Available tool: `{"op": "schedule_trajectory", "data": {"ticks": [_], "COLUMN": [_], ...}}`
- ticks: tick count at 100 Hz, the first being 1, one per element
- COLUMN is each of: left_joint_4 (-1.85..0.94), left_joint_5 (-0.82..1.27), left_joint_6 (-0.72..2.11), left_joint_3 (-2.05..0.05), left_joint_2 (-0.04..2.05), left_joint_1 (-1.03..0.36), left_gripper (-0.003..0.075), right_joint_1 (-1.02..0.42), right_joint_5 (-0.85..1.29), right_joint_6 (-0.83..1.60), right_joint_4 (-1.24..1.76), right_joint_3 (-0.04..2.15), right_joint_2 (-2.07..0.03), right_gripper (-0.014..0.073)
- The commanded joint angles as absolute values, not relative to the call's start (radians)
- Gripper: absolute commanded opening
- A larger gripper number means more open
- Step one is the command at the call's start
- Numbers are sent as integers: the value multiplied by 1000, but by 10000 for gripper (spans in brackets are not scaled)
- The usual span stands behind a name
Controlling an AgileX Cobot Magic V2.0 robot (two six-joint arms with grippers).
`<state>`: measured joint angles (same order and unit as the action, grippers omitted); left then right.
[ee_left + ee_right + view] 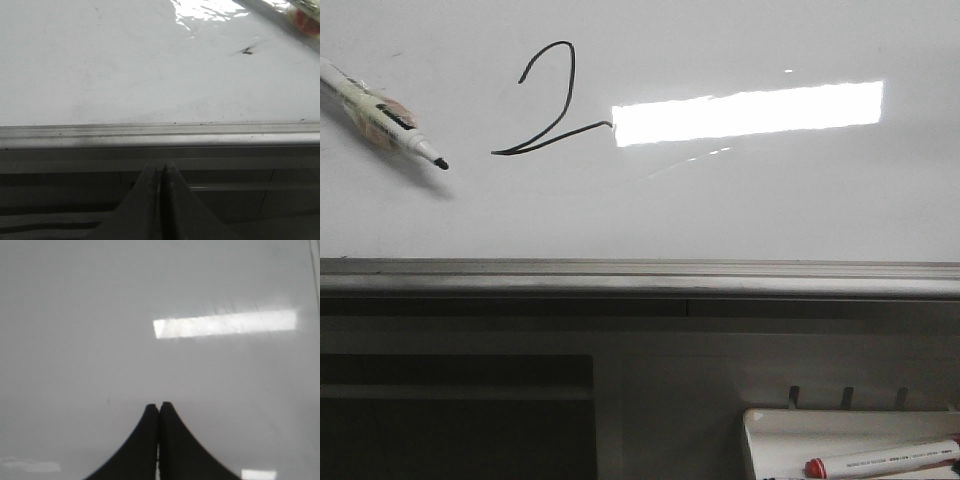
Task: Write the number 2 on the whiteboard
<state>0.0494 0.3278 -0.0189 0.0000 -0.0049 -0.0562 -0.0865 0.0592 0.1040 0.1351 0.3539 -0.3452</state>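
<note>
**Both pincers clenched, digit drawn on the board**

Left pincer (161,172) was clenched, its two grey fingers pressed together with nothing between them; it hung just outside the grey metal ledge (160,137) of the whiteboard (125,65), fingertips aimed across the ledge toward the board face. Right pincer (159,412) was likewise clenched on nothing, its dark fingers meeting at the tips, held directly over bare board surface with a bright rectangular light reflection (225,323) lying beyond the fingertips.

The number 2 (552,105) stood on the board, well beyond the left pincer and across the ledge from it. Its long axis ran upright in the front view: the curved top lay farthest from the ledge, and the diagonal stroke descended to a base point from which the wavy tail ran sideways to the edge of the reflection (748,112).

A black-tipped marker (382,112) lay uncapped on the board beside the digit, apart from it, tip pointing obliquely toward the ledge and the digit's base. Below the ledge, a small white tray (770,440) held a red-capped marker (885,459). Nothing lay between either pincer and the digit except open board and, for the left pincer, the ledge and the black-tipped marker.
</note>
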Motion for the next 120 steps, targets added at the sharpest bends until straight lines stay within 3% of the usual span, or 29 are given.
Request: {"op": "schedule_trajectory", "data": {"ticks": [1,66,84,120], "left_joint_4": [45,45,45,45], "left_joint_5": [262,262,261,255], "left_joint_6": [-19,-19,-19,-19], "left_joint_3": [12,12,12,12], "left_joint_2": [-31,-31,-31,-31], "left_joint_1": [-53,-53,-53,-53], "left_gripper": [-20,-20,-20,-20], "right_joint_1": [-48,22,22,22], "right_joint_5": [-24,-25,314,301], "right_joint_6": [60,-5,0,-5], "right_joint_4": [96,0,-7,-14], "right_joint_3": [342,-43,-40,-40], "right_joint_2": [-329,19,30,30], "right_gripper": [-50,-50,-50,-50]}}
